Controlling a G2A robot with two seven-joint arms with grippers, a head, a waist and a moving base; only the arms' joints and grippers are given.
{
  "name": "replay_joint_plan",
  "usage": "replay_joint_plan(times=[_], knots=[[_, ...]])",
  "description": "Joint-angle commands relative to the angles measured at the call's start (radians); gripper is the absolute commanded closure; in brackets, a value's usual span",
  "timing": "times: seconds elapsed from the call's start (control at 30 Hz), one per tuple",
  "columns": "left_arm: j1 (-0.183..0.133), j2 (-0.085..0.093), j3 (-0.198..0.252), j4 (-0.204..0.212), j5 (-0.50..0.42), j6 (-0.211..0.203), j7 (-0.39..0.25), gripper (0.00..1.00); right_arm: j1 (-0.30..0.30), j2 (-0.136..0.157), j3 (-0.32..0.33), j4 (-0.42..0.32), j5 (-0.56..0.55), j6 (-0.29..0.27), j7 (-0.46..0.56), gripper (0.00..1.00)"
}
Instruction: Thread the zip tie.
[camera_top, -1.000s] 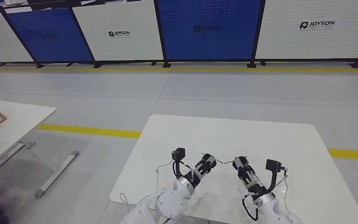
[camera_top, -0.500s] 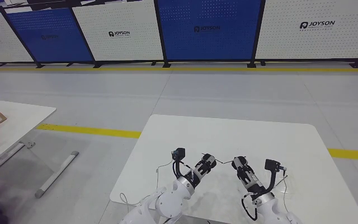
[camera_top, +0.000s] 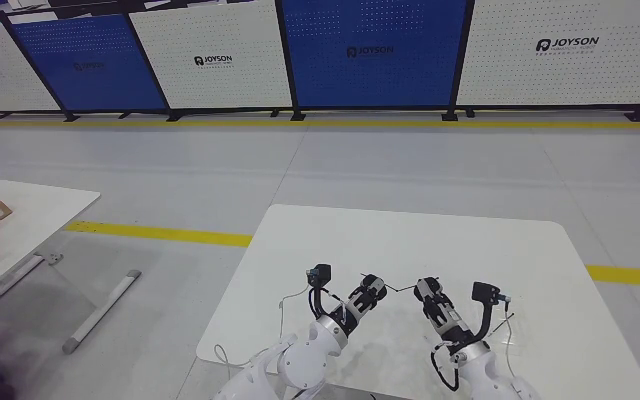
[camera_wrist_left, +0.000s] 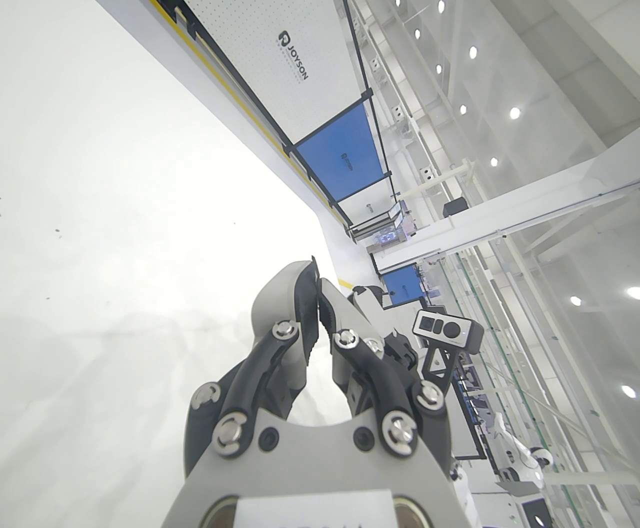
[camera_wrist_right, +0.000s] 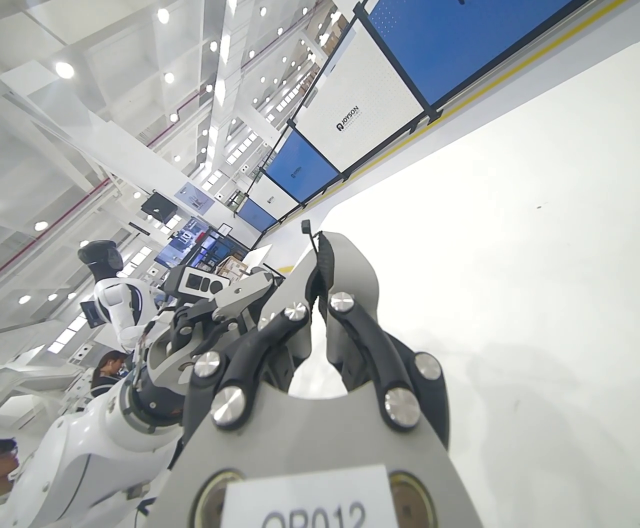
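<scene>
Well above the near part of the white table (camera_top: 420, 235), my two grippers face each other tip to tip. A thin black zip tie (camera_top: 401, 289) spans the short gap between them. My right gripper (camera_wrist_right: 316, 245) is shut on the tie, and the tie's small black head (camera_wrist_right: 306, 227) pokes out past its fingertips. My left gripper (camera_wrist_left: 317, 280) is shut too, with the tie hidden between its pads. In the top view the left gripper (camera_top: 375, 285) is left of the right gripper (camera_top: 425, 289).
The table's near edge (camera_top: 215, 350) runs close beside the left arm. Another white table (camera_top: 40, 215) stands to the far left across the floor. Blue and white panels (camera_top: 370, 50) line the far side of the room.
The right arm has edged slightly left, toward the left gripper. The left arm has kept still.
</scene>
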Motion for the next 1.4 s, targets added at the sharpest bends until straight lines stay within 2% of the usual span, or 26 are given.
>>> replay_joint_plan(times=[0.0, 0.23, 0.63, 0.9, 1.37], knots=[[0.0, 0.0, 0.0, 0.0, 0.0, 0.0, 0.0, 1.0, -0.004, -0.001, 0.003, -0.004, -0.003, -0.001, -0.002, 1.0], [0.0, 0.0, 0.0, 0.0, 0.0, 0.0, 0.0, 1.0, -0.024, -0.002, 0.017, -0.016, -0.012, -0.011, -0.007, 1.0], [0.0, 0.0, 0.0, 0.0, 0.0, 0.0, 0.0, 1.0, -0.008, -0.013, 0.011, -0.004, -0.018, -0.005, 0.015, 1.0], [0.0, 0.0, 0.0, 0.0, 0.0, 0.0, 0.0, 1.0, -0.029, -0.014, 0.031, -0.018, -0.022, -0.018, 0.006, 1.0], [0.0, 0.0, 0.0, 0.0, 0.0, 0.0, 0.0, 1.0, -0.016, -0.024, 0.023, -0.005, -0.019, -0.01, 0.037, 1.0]])
